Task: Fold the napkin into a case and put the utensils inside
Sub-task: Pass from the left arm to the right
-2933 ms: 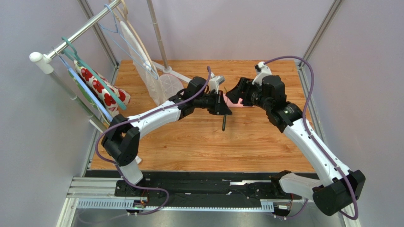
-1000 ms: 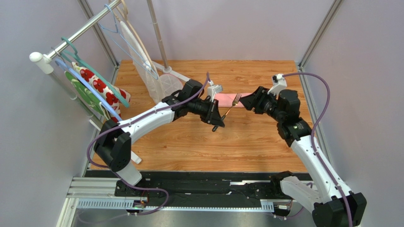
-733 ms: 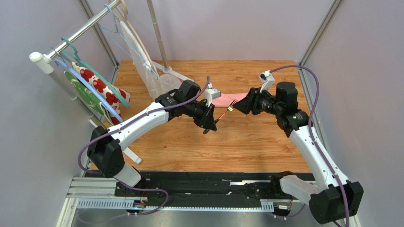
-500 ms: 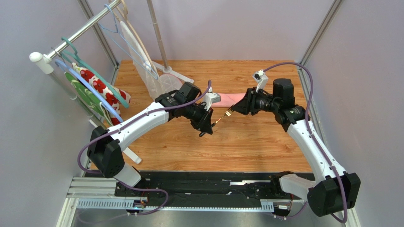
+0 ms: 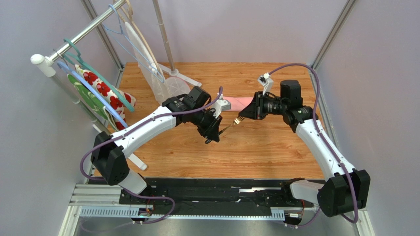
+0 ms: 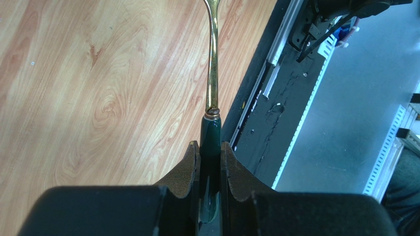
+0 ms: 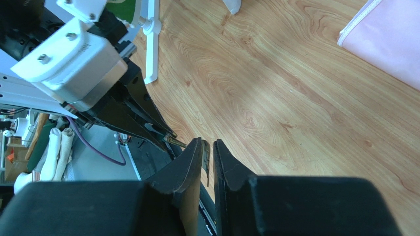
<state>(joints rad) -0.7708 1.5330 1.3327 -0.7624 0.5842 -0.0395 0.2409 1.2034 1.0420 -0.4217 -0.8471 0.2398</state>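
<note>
While left gripper (image 6: 210, 148) clamps fork (image 6: 213, 73) handle (green), right gripper (image 7: 207, 146) is closing around tip.

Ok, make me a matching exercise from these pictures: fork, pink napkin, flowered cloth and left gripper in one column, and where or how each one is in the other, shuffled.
1 fork
2 pink napkin
3 flowered cloth
4 left gripper

A hangs on the rack at the left
B shut on a dark green handle
C gold stem, held above the table
D lies flat on the table

Pairs: 1-C, 2-D, 3-A, 4-B
</note>
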